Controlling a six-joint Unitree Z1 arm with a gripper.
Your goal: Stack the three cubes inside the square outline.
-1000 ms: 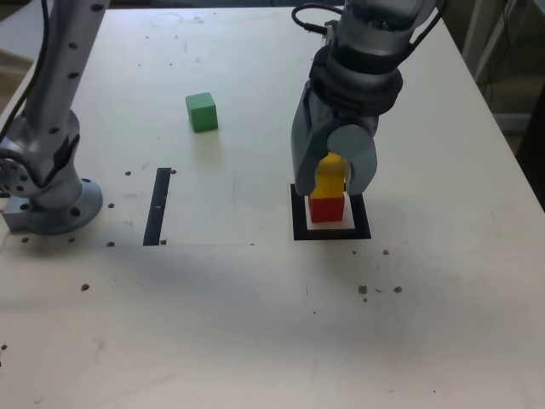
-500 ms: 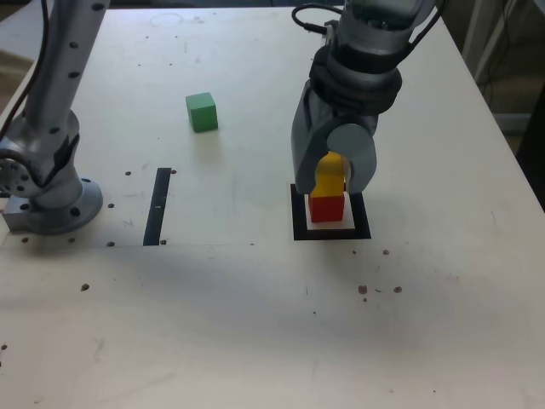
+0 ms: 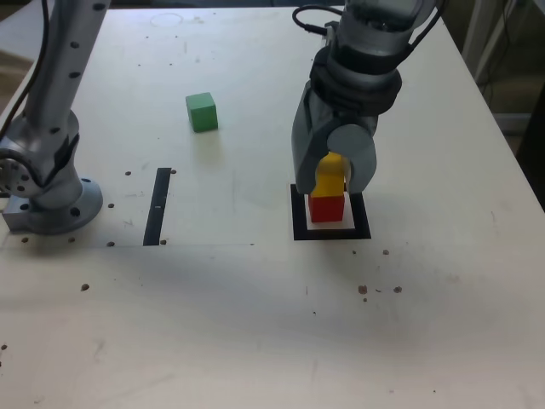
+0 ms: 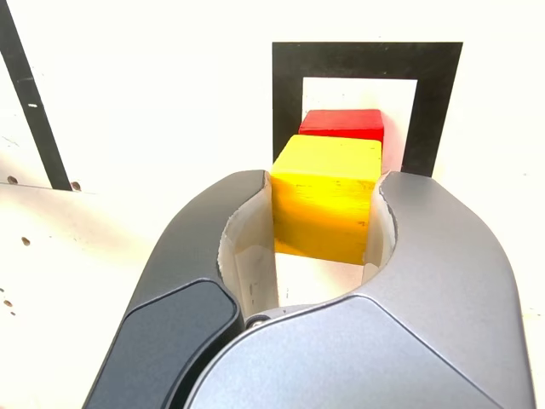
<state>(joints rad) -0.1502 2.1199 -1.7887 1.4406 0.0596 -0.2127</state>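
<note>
Two cubes already sit in your square outline (image 3: pixel 331 223), at the near right of the counter (image 3: pixel 255 324): the red cube (image 3: pixel 327 208) lies on the white centre and the yellow cube (image 3: pixel 329 177) rests on top of it. Your claw (image 3: pixel 332 175) is clenched on the yellow cube, both jaws pressing its sides. Left of the outline lies a thin black bar (image 3: pixel 157 205). Farther back and left, the green cube (image 3: pixel 202 112) stands alone.

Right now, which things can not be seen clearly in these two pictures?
- Small matte yellow cube: exterior view, its sides covered by the grey jaws.
- Small matte red cube: wrist view, mostly behind the yellow cube.
- Thick black square outline: wrist view, near edge hidden by the jaws.
- Small green cube: outside the wrist view.
</note>
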